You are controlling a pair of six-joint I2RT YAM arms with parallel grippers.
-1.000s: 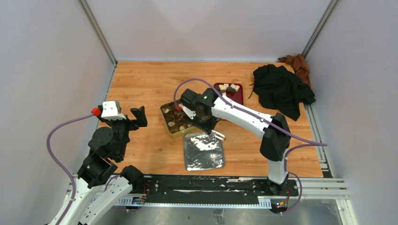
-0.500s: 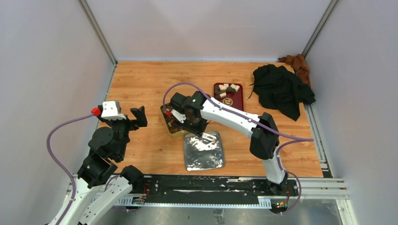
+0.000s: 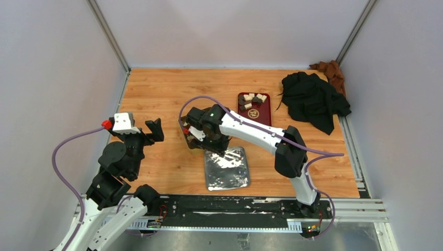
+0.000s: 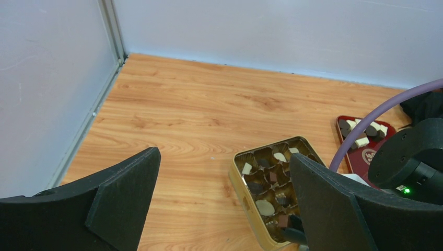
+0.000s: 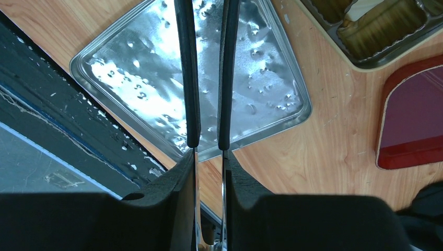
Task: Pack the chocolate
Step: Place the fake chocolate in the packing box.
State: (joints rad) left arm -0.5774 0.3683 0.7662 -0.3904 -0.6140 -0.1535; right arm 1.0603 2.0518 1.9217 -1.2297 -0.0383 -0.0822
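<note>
Cream-white and dark-brown chocolate chunks (image 4: 247,168) in gold tin (image 4: 242,191) and red tray (image 3: 262,118); left pincer (image 4: 223,157) wide apart, right pincer (image 5: 207,15) unclear.

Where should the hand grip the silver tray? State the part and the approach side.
Grip the silver tray by its raised rim, probably at the near edge toward the arm bases, coming down with one finger inside and one outside. It lies flat on the table, leaving no gap beneath, and the rim is its only upstanding part.

Table (image 3: 156,89) — tin (image 4: 244,197), silver tray (image 3: 225,170), red tray (image 3: 264,112)
</note>
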